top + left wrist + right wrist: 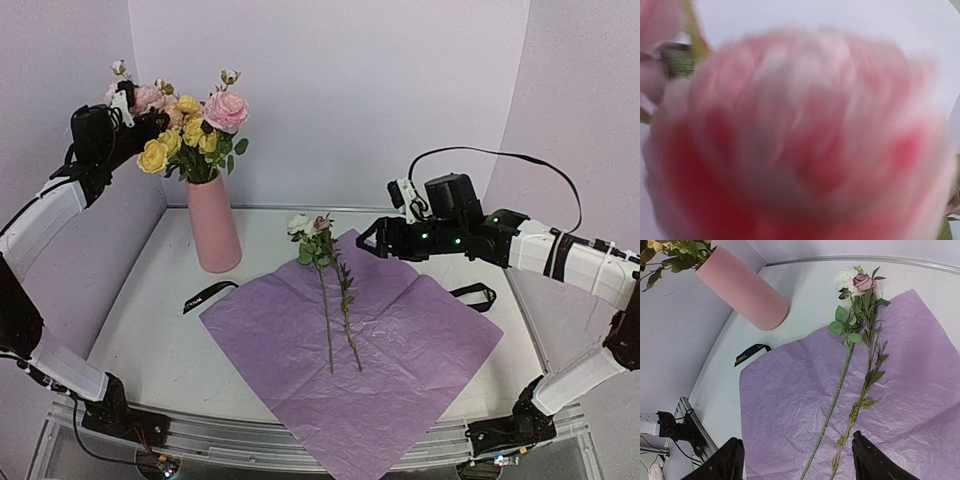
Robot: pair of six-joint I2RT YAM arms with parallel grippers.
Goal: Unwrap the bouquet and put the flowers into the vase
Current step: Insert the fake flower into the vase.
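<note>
1. A pink bloom (800, 140) fills the left wrist view, blurred and very close to the lens.
2. The left gripper (128, 108) is up among the flowers (195, 125) standing in the pink vase (213, 225); how wide it is, I cannot tell.
3. Two stems (338, 300) lie side by side on the flat lilac paper sheet (420, 350).
4. The right gripper (796, 445) hangs above the paper near the blooms, its fingers spread wide, holding nothing.
5. A black ribbon (208, 296) lies on the table (150, 330) between vase and paper.

Soft, even light fills the room, and shadows are faint. The left wrist view is all blur, because a pink flower (800, 135) sits too close. The right wrist view looks sharp and bright.
</note>
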